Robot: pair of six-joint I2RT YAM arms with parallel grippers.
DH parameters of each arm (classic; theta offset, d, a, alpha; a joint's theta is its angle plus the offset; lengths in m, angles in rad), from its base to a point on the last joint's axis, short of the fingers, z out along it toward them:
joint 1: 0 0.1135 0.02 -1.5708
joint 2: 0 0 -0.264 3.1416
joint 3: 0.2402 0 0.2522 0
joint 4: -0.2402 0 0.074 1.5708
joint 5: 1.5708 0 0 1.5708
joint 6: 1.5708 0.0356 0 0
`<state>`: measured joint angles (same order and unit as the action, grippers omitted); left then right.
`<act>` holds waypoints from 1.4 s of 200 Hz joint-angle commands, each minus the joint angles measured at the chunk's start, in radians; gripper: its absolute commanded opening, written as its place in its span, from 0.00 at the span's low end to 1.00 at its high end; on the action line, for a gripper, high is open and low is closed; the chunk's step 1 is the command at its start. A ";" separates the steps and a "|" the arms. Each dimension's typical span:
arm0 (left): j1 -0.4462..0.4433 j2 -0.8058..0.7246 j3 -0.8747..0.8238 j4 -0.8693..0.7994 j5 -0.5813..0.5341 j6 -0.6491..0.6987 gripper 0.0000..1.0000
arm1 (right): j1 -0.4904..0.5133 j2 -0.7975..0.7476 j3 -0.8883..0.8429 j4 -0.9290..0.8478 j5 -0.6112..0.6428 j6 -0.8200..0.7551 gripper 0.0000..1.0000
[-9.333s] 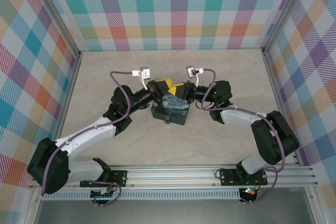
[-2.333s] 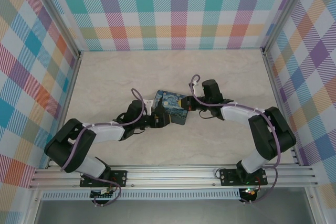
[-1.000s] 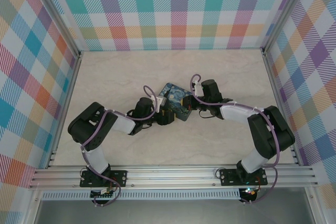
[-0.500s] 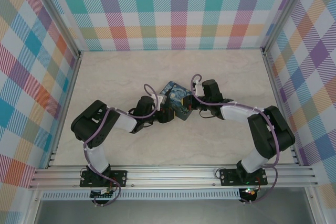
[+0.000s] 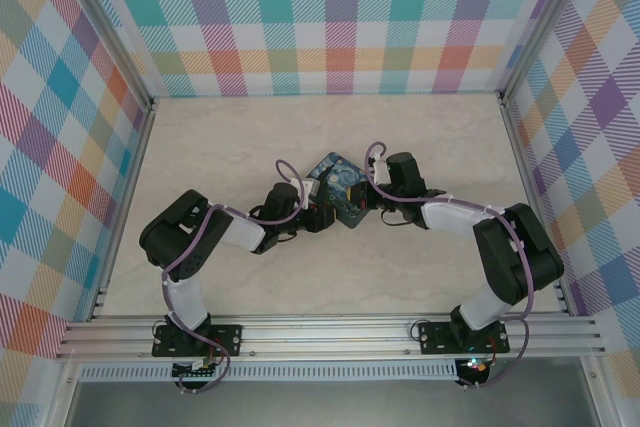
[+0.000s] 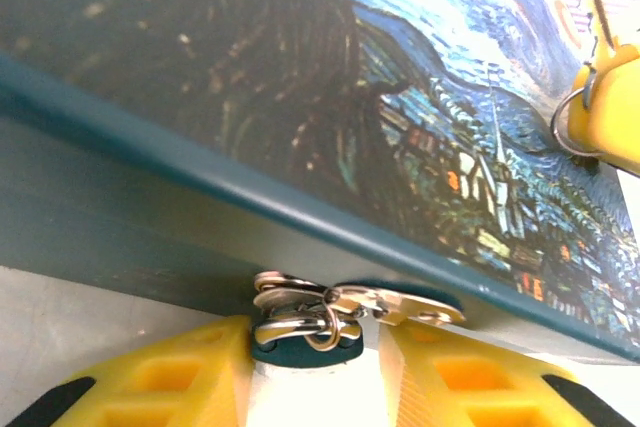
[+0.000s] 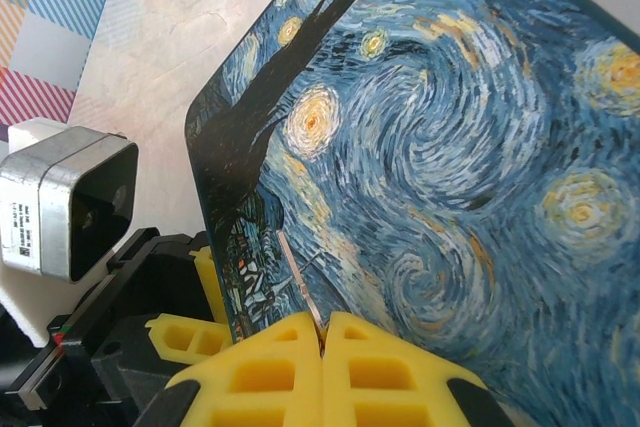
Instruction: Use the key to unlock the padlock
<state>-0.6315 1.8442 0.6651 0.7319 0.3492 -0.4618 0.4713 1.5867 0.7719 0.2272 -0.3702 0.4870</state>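
At the near wall of the rounded rectangular box painted with a blue-and-yellow swirling night sky point(image 5: 340, 185), the left gripper point(image 6: 313, 347) has its yellow plastic fingers point(image 6: 150, 387) apart. They flank the tiny padlock with a dark blue body and silvery shackle point(image 6: 300, 319). One finger touches its rings and a slim gap shows at the other, so nothing is clenched. The padlock sits just under the lid's edge beside a silvery metal hasp point(image 6: 410, 305), with the box wall directly behind it. At the box's right side, the right gripper point(image 7: 322, 347) is clenched on the very small thin dark metal key point(image 7: 300, 282). Its blade lies over the painted lid, apart from the padlock. The box rests on a pale marbled tabletop point(image 5: 450, 147).
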 commanded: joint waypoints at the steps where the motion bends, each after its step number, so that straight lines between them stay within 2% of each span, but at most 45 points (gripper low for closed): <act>1: -0.012 0.014 0.020 0.046 -0.036 -0.028 0.34 | 0.001 -0.013 -0.026 -0.022 -0.004 0.005 0.05; 51: -0.016 0.017 0.025 0.045 -0.055 -0.046 0.26 | 0.002 -0.025 -0.034 -0.013 0.001 0.002 0.05; 88: -0.023 0.000 0.022 0.028 -0.073 -0.063 0.25 | 0.000 -0.068 -0.020 -0.016 -0.001 -0.018 0.05; 128: -0.036 -0.031 0.008 0.005 -0.106 -0.190 0.23 | -0.003 -0.232 -0.040 -0.109 0.044 -0.108 0.05; 160: -0.050 -0.073 -0.005 -0.010 -0.116 -0.303 0.22 | 0.004 -0.385 -0.137 -0.196 0.065 -0.186 0.05; 192: -0.067 -0.122 -0.010 -0.045 -0.121 -0.388 0.20 | 0.079 -0.486 -0.239 -0.259 0.119 -0.235 0.05; 230: -0.085 -0.137 0.014 -0.088 -0.093 -0.452 0.20 | 0.182 -0.487 -0.309 -0.220 0.195 -0.240 0.05; 280: -0.113 -0.154 0.011 -0.110 -0.111 -0.521 0.18 | 0.201 -0.414 -0.310 -0.141 0.234 -0.253 0.05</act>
<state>-0.7166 1.7321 0.6586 0.6266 0.2436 -0.9298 0.6647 1.1427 0.4629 0.0250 -0.1734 0.2668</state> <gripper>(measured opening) 0.203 0.057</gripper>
